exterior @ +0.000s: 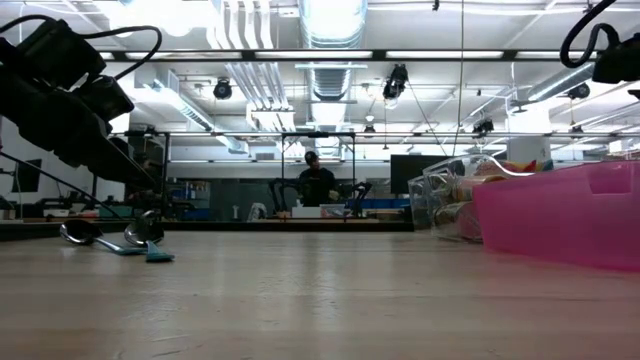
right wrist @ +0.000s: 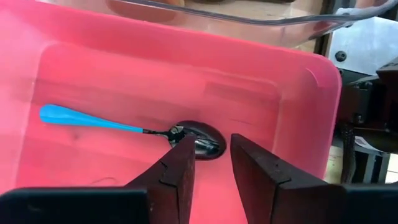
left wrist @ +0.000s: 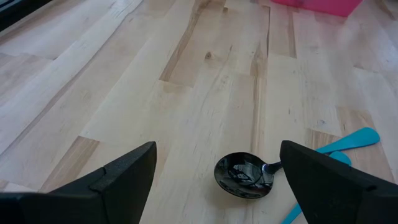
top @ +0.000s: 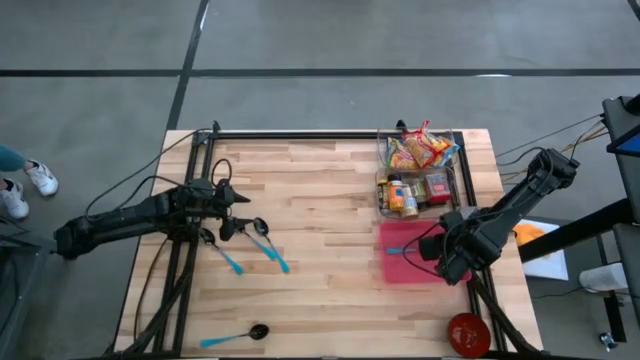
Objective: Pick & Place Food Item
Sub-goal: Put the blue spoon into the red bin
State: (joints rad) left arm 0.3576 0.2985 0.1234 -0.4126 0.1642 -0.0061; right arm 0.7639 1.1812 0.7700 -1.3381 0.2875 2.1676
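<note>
Four spoons (top: 255, 240) lie on the wooden table (top: 320, 190).

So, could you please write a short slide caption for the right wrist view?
The right gripper, slightly open, hovers over a blue-handled spoon lying in the pink bin.

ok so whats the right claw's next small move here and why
Probably lift straight up out of the pink bin: the right claw stands slightly open just above the blue-handled spoon, which lies on the bin floor, apparently released.
</note>
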